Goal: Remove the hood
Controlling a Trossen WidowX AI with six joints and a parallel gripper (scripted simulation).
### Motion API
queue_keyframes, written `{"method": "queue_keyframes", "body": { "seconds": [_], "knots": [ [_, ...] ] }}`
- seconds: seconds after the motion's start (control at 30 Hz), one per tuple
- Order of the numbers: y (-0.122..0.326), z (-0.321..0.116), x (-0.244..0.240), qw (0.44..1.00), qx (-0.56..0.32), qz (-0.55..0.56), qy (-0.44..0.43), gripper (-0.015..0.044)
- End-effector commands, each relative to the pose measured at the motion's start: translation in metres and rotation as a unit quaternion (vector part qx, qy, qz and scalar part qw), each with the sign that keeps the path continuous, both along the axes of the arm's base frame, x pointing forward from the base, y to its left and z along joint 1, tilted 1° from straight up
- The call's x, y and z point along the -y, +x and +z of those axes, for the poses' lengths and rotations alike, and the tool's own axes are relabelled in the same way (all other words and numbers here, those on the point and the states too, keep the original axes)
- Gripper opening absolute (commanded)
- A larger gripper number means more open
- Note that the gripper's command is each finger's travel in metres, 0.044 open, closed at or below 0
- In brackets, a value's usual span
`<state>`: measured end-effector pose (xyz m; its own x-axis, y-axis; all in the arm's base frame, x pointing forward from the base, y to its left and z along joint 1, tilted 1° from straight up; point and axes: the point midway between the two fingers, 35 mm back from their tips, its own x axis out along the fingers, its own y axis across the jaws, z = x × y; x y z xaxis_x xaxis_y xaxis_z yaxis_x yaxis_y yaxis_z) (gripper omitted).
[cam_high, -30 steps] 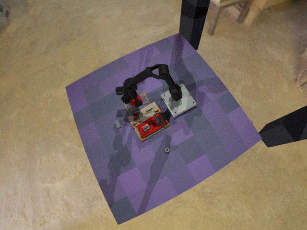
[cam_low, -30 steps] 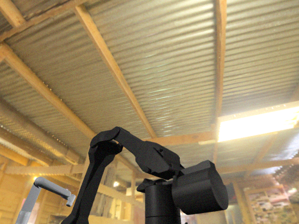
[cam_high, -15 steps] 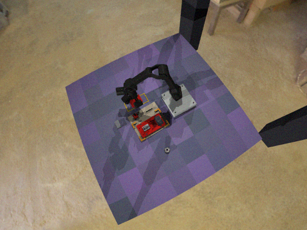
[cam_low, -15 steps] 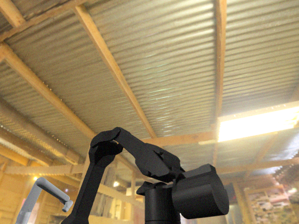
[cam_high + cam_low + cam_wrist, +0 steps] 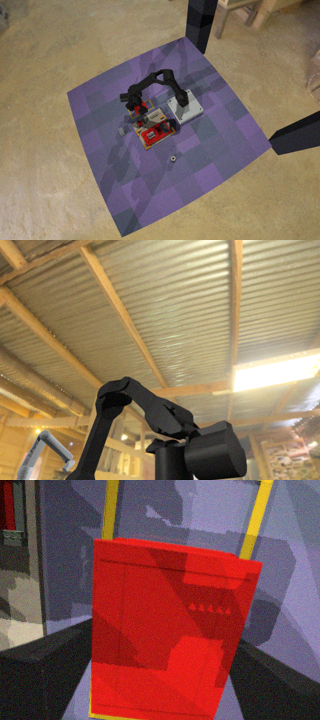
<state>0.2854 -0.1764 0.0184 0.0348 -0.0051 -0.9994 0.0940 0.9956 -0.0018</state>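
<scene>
The red hood is off the car, held between the two black fingers of my gripper. In the top view the arm partly covers it. The hood is over the yellow-outlined marked area, whose lines show beyond its far edge and along its near edge in the wrist view. I cannot tell whether the hood touches the table. The red toy car sits on a beige board with orange corner pieces, beside the marked area. The exterior view shows the arm, but not the fingers.
The beige board shows at the left edge of the wrist view. The arm's white base plate is beside the car. A small grey block and a small round white and dark piece lie on the purple patchwork table.
</scene>
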Motion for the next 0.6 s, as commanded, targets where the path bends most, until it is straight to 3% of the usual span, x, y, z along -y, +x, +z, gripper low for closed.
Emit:
{"method": "queue_keyframes", "body": {
  "seconds": [0.0,0.53,0.57],
  "knots": [
    [-0.0008,-0.0035,-0.0006,1.000,-0.002,0.001,0.001,0.0000],
    [-0.0008,-0.0106,-0.0006,1.000,-0.002,0.001,0.001,0.0000],
    [0.0001,-0.0083,-0.0001,1.000,0.000,0.000,0.000,0.0026]
  ]
}}
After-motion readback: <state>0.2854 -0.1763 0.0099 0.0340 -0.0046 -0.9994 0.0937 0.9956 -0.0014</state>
